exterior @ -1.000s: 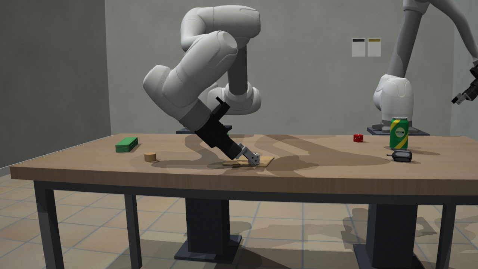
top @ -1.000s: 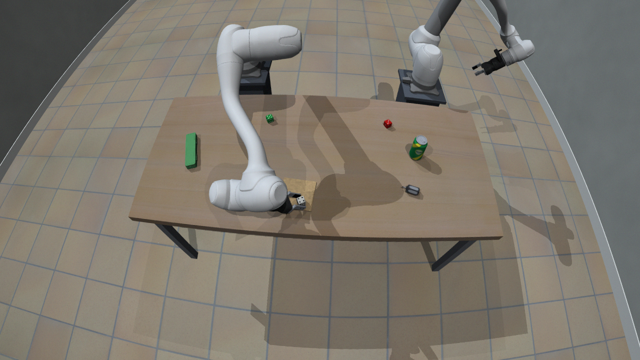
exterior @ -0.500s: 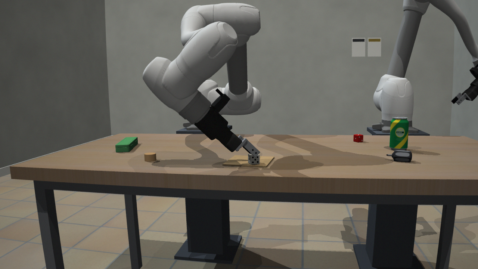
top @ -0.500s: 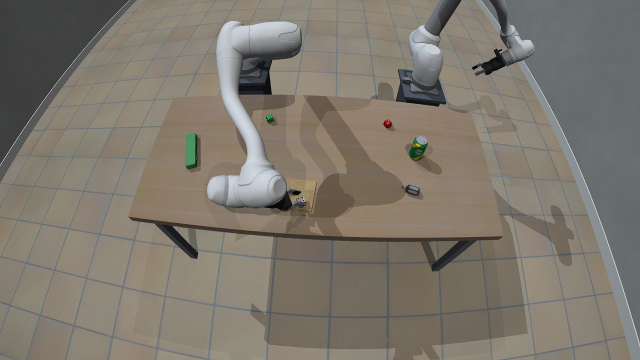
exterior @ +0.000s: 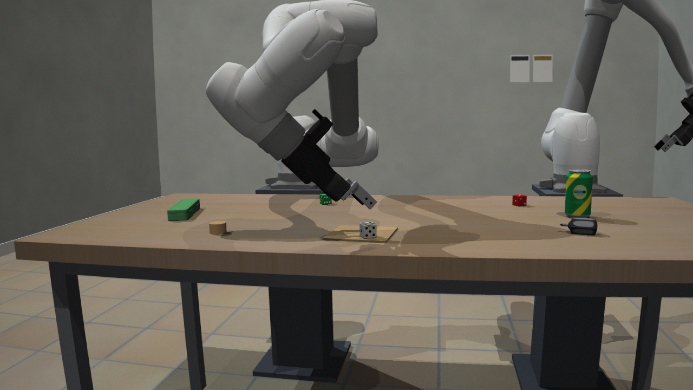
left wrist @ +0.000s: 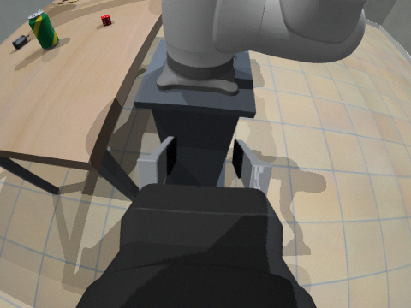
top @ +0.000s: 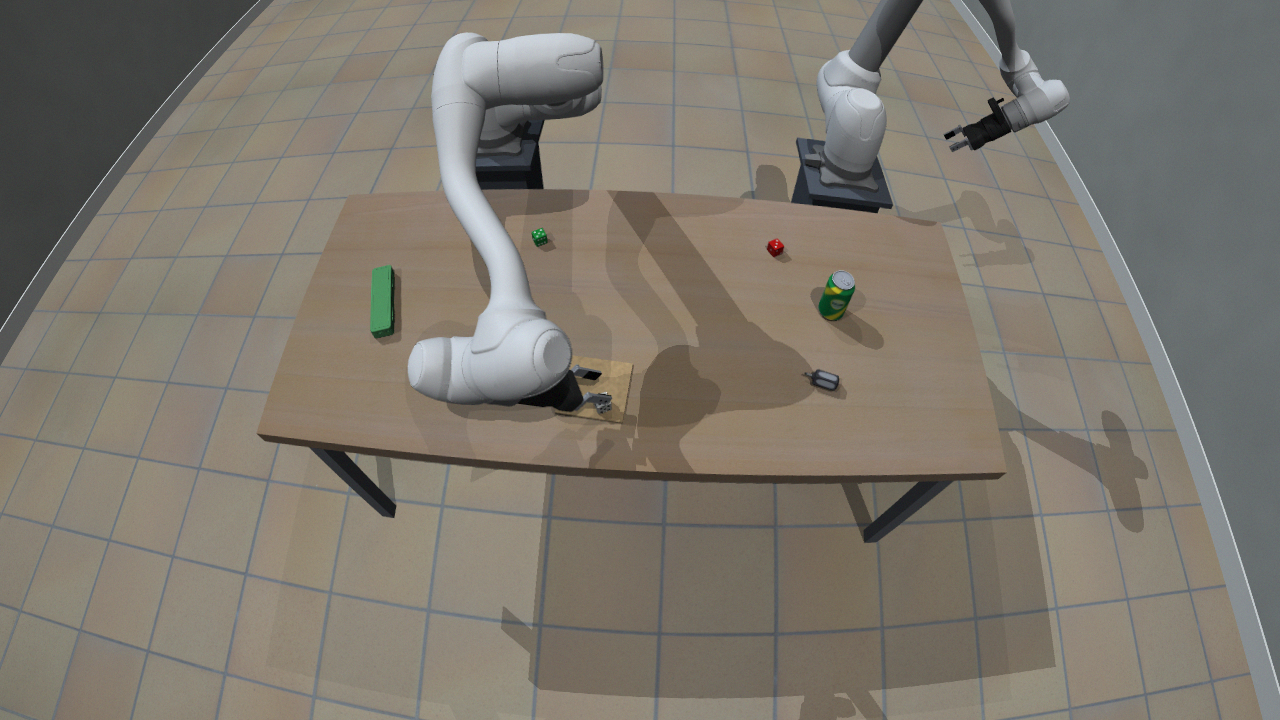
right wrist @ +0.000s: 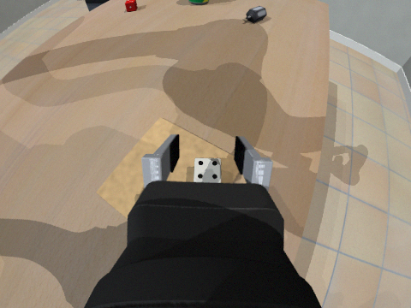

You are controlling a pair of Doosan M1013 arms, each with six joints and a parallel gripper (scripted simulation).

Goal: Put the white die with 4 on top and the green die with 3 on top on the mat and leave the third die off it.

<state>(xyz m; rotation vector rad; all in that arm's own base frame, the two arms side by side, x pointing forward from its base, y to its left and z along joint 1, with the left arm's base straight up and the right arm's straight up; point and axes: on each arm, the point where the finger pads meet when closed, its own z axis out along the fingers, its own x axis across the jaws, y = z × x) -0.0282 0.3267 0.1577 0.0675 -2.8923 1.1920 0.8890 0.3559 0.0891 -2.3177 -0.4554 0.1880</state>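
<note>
Spread wide at the right pincer (top: 597,386) (exterior: 367,203) (right wrist: 206,146), with nothing between the fingers, angled down just above the white die (top: 605,406) (exterior: 368,229) (right wrist: 207,170); flat on the mat (top: 624,376) (exterior: 339,234), near its front edge, with four pips on the face seen from the right wrist and five on the front in the exterior view. Wide open and empty too at the left pincer (top: 955,140) (exterior: 660,145) (left wrist: 205,150), held out beyond the tabletop (top: 698,452) (exterior: 145,242) (left wrist: 43,107) (right wrist: 107,43), well apart from everything on it. Off the mat, toward the arms' edge, for the green die (top: 539,236) (exterior: 325,199), top count too small to tell for certain; off the mat as well for the red die (top: 775,247) (exterior: 519,199) (left wrist: 106,20) (right wrist: 131,5), near the same edge. Bare wood between mat and front edge, and a broad stretch from the mat across to the small dark tool (top: 824,379) (exterior: 582,226) (left wrist: 20,41) (right wrist: 256,14). Upright behind that, a green and yellow can (top: 836,295) (exterior: 578,193) (left wrist: 44,30) (right wrist: 199,2), contents hidden. At the opposite end, a long green case (top: 382,300) (exterior: 183,209), inside out of sight, and nearer the front, a little wooden cylinder (exterior: 217,227)

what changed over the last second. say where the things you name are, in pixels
The right gripper (top: 592,386) (exterior: 367,204) (right wrist: 206,146) rose off the white die (top: 604,405) (exterior: 368,229) (right wrist: 207,170); its open fingers were around it and are now above it. The white die stayed on the mat (top: 624,385) (exterior: 339,235); the green die (top: 539,237) (exterior: 325,199), red die (top: 775,248) (exterior: 519,200) (left wrist: 106,20) (right wrist: 131,5) and left gripper (top: 952,141) (exterior: 660,145) (left wrist: 205,150) didn't move.
</note>
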